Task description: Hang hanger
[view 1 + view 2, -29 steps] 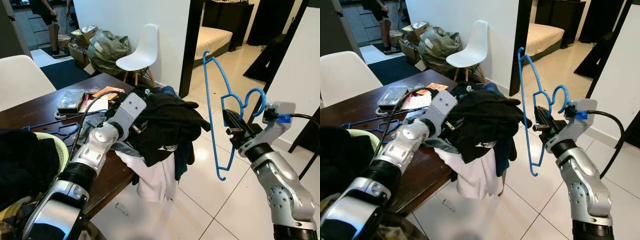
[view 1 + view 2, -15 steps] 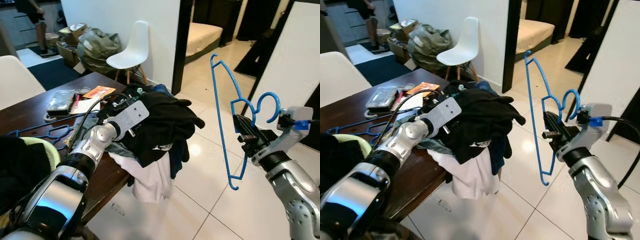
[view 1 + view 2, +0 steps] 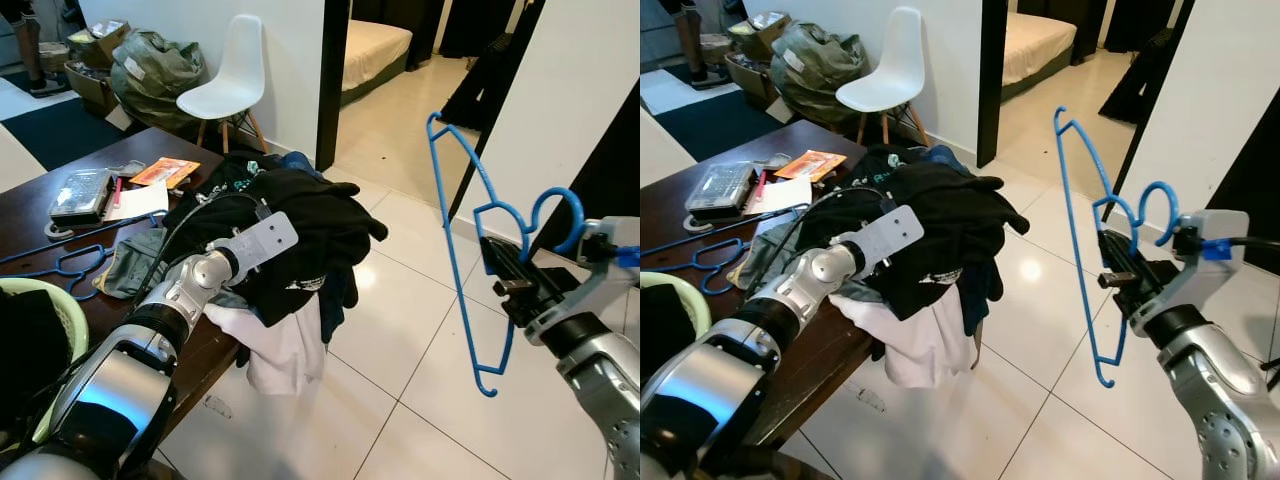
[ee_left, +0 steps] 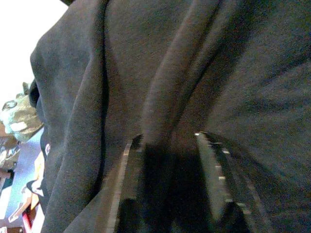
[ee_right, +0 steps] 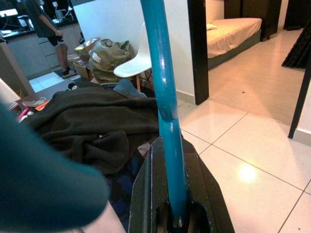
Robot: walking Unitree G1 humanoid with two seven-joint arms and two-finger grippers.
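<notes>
Now the whole view has swung right since a second ago, so the camera turned; the right gripper remains clamped on the blue hanger, upright over the floor. Left gripper, fingers parted, presses into the dark clothes pile on the table; no rail is visible yet.

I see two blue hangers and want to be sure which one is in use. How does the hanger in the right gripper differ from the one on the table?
The held hanger stands upright in the air, clamped in the right gripper. The table hanger lies flat on the brown table, untouched. Both are thin blue plastic.
</notes>
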